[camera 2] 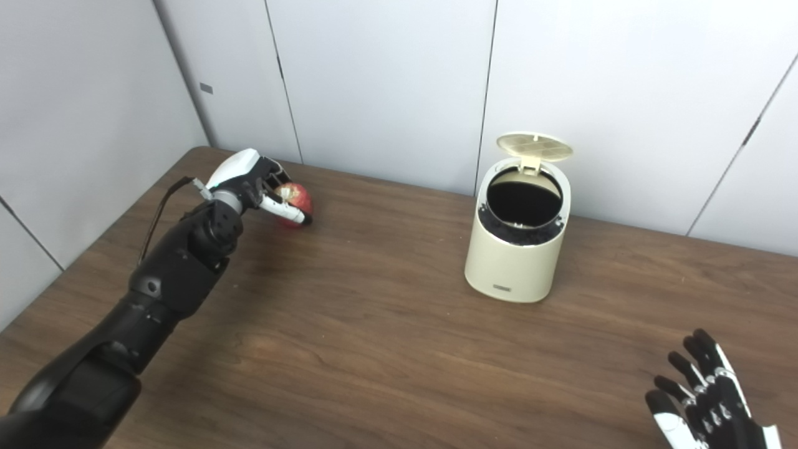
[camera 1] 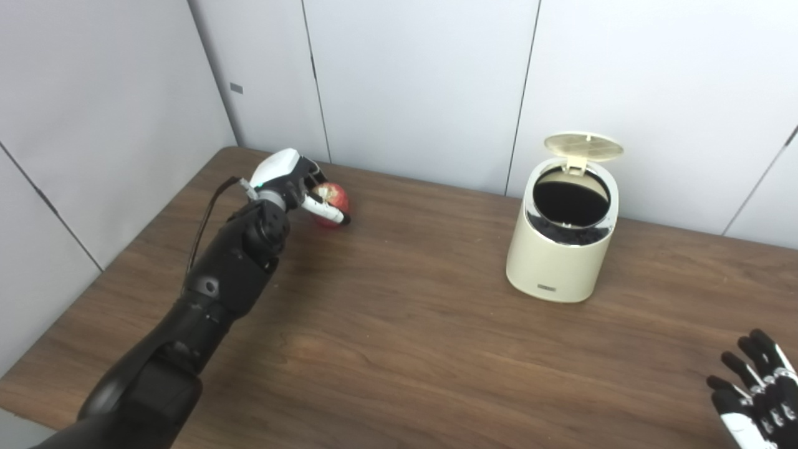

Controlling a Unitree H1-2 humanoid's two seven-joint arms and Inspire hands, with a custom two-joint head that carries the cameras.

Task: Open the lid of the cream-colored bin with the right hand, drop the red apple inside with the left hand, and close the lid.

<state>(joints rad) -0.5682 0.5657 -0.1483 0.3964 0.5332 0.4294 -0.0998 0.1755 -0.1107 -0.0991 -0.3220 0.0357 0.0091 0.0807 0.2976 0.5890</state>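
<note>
The cream-colored bin [camera 1: 564, 249] stands right of the table's middle. Its round lid [camera 1: 583, 146] is tipped up at the back, and the dark inside shows. The red apple [camera 1: 333, 201] is at the far left of the table, low over or on the wood; I cannot tell which. My left hand [camera 1: 293, 181] is wrapped around it, fingers over the top and thumb across the front. My right hand [camera 2: 704, 399] hovers above the near right corner, well apart from the bin, with its fingers spread and nothing in them.
The brown wooden table [camera 1: 405, 337] meets grey wall panels [camera 1: 411, 81] at the back and left. A broad stretch of bare wood lies between the apple and the bin.
</note>
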